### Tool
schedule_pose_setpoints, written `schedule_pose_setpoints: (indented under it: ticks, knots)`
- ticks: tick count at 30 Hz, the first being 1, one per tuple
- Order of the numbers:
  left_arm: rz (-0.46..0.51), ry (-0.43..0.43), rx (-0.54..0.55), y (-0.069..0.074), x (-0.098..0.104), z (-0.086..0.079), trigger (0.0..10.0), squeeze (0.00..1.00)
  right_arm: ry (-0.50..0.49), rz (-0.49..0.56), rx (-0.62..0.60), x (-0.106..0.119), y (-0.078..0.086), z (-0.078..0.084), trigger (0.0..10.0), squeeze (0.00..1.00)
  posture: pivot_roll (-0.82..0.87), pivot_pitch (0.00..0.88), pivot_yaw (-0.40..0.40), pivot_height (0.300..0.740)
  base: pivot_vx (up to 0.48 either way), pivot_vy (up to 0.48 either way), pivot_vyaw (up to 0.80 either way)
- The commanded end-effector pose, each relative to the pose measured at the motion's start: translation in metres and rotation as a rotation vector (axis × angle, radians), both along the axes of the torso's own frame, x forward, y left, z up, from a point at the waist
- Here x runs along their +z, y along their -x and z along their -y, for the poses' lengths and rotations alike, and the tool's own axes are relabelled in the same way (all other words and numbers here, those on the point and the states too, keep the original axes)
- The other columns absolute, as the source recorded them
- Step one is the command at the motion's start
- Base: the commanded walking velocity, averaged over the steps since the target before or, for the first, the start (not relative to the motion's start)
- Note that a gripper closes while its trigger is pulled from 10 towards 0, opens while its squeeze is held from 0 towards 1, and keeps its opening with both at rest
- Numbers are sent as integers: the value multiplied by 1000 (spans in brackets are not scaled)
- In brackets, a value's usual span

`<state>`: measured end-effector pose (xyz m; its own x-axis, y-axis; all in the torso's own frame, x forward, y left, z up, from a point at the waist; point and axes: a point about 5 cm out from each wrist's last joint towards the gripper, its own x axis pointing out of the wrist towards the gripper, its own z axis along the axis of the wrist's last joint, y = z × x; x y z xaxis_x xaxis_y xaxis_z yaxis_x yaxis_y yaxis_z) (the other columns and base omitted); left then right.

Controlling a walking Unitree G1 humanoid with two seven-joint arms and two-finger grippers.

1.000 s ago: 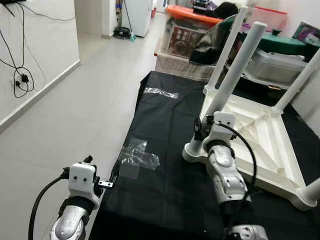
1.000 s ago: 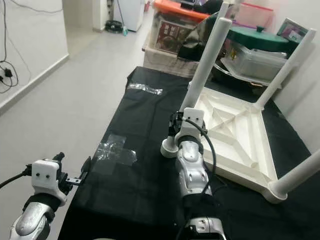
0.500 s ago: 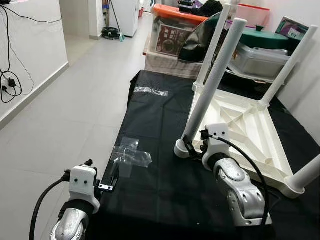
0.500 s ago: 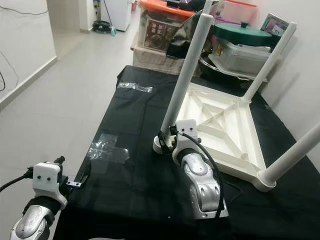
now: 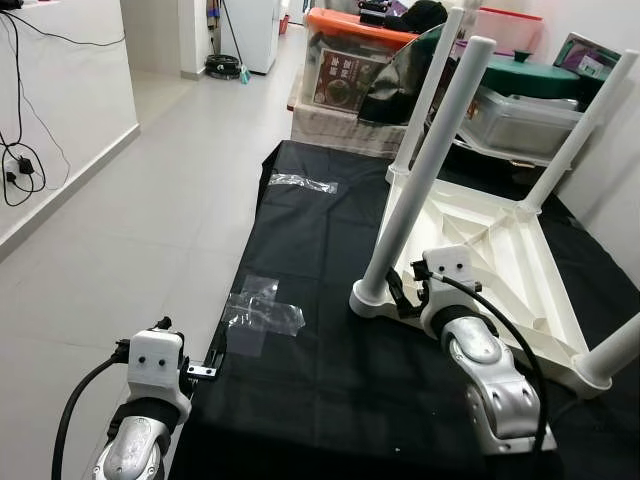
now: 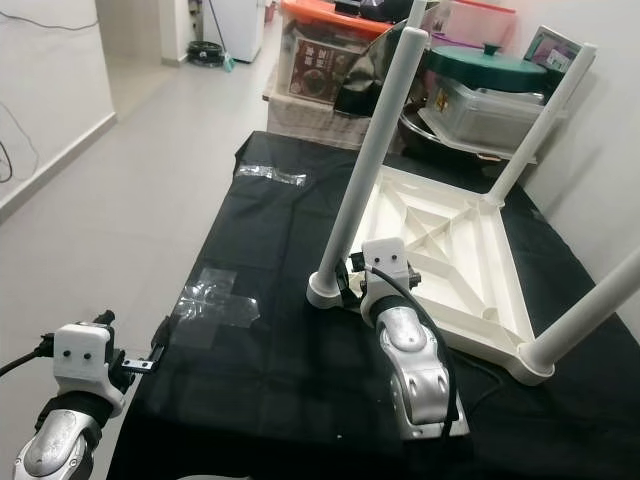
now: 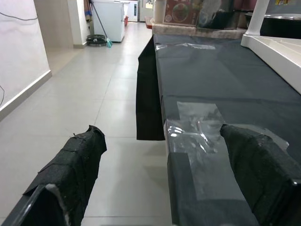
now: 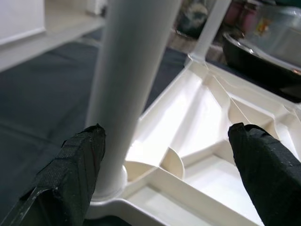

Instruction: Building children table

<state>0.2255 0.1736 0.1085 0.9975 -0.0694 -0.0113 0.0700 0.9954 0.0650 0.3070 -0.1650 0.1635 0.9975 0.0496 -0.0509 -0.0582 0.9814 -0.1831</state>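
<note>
1. Children's table (image 5: 500,250): white moulded plastic, lying upside down on the black-covered counter (image 5: 320,330), toward its right side, with its legs pointing up. Judged light and stiff, with smooth and rather slippery surfaces; the hollow ribbed underside should flex little.
2. Near leg (image 5: 425,170): round, tapered, seated in the corner socket nearest the robot. Judged the best hold (low on the shaft, just above the socket, where a squeeze cannot lever it loose); the underside ribs offer a second, thinner purchase.
3. Right claw (image 8: 169,155): fingers spread wide, one finger (image 8: 75,174) just beside the leg's base, the other over the ribbed tray; pinching nothing.
4. Left claw (image 7: 164,174): spread open and empty at the counter's near left edge, well apart from the table.
5. Clear tape patch (image 5: 262,312): crinkled, stuck to the black cover near the left claw; a second strip (image 5: 302,183) lies farther along.
6. Surroundings: storage boxes (image 5: 360,70) beyond the counter's far end.
7. View differences: the right wrist view shows the socket collar and inner ribs close up; the eye views give the whole table and all its legs; the left wrist view shows the tape's wrinkles.
</note>
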Motion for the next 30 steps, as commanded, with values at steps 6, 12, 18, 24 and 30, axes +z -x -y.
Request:
schedule_pose_setpoints:
  ticks: [6, 12, 18, 24, 30]
  knots:
    - [39, 16, -16, -1, 6, 2, 10000, 0, -49, 91, 31, 14, -3, -9, 10000, 0, 29, 0, -155, 740, 0, -304, 0]
    - [41, 20, -16, -2, 7, 2, 10000, 0, -50, 177, 31, 24, -6, -10, 10000, 0, 32, 0, -157, 740, 0, -480, 0]
    - [47, 23, -26, -3, 8, 3, 10000, 0, -19, 280, -36, 40, -12, -2, 10000, 0, 37, 0, -157, 740, 0, -480, 0]
    - [51, 23, -29, -4, 8, 3, 10000, 0, 66, 437, -77, 68, -17, 2, 10000, 0, 41, 0, -152, 740, 0, -477, 0]
    - [56, 18, -32, -5, 8, 3, 10000, 0, 211, 643, 1, 99, -15, -8, 10000, 0, 44, 0, -151, 740, 0, -304, 0]
